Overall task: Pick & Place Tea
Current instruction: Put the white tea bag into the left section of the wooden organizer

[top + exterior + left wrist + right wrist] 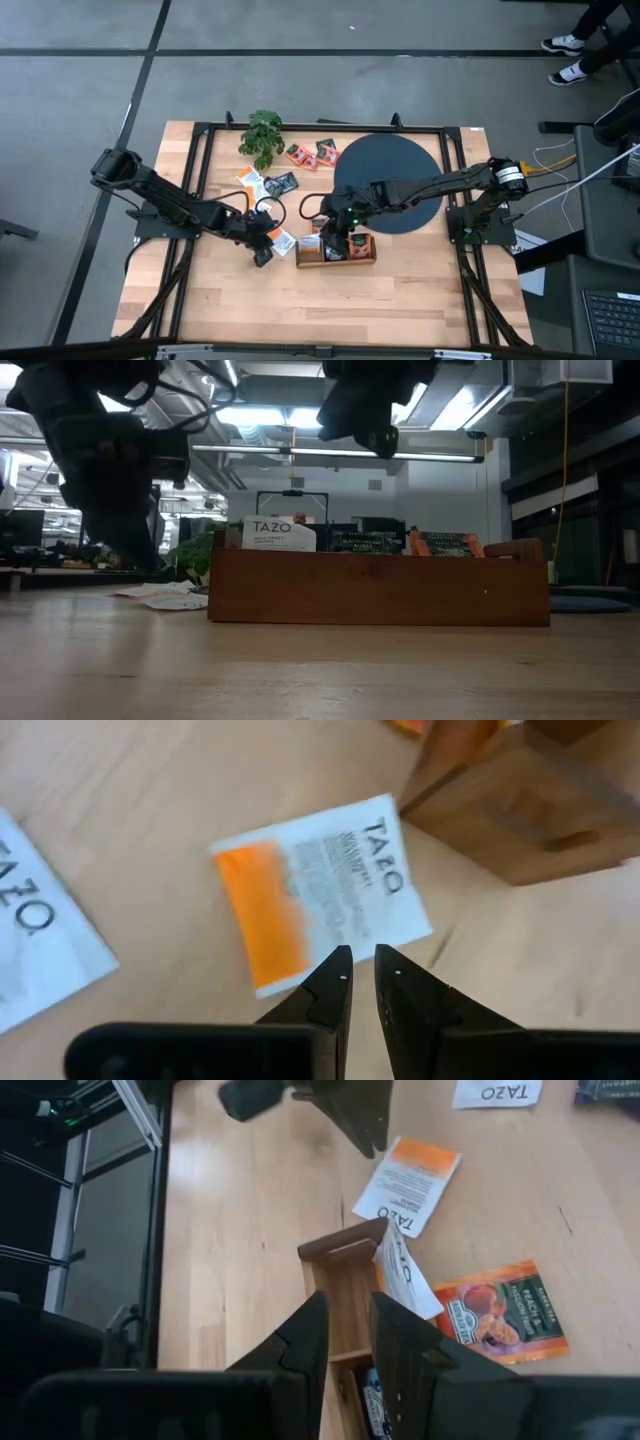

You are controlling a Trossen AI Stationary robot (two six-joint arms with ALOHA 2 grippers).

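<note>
Tea packets lie flat on the table: orange-red ones (300,155) near the plant, a white-and-orange one (250,178) beside a dark one (282,183), and another white-and-orange one (283,242) (320,895) at the left end of the wooden box (335,252) (380,585). More packets stand in the box, a white one (278,532) (400,1270) leaning at its end. An orange-red packet (505,1310) lies beside the box. My left gripper (262,245) (361,965) hovers by the white-and-orange packet's edge, open by a narrow gap and holding nothing. My right gripper (335,235) (348,1330) hangs above the box, narrowly open and holding nothing.
A black disc (388,185) lies on the far right part of the table, under my right arm. A small green leafy plant (263,135) stands near the far edge. Bare wood stretches along the near side (330,300). A person's shoes (565,55) show beyond the table.
</note>
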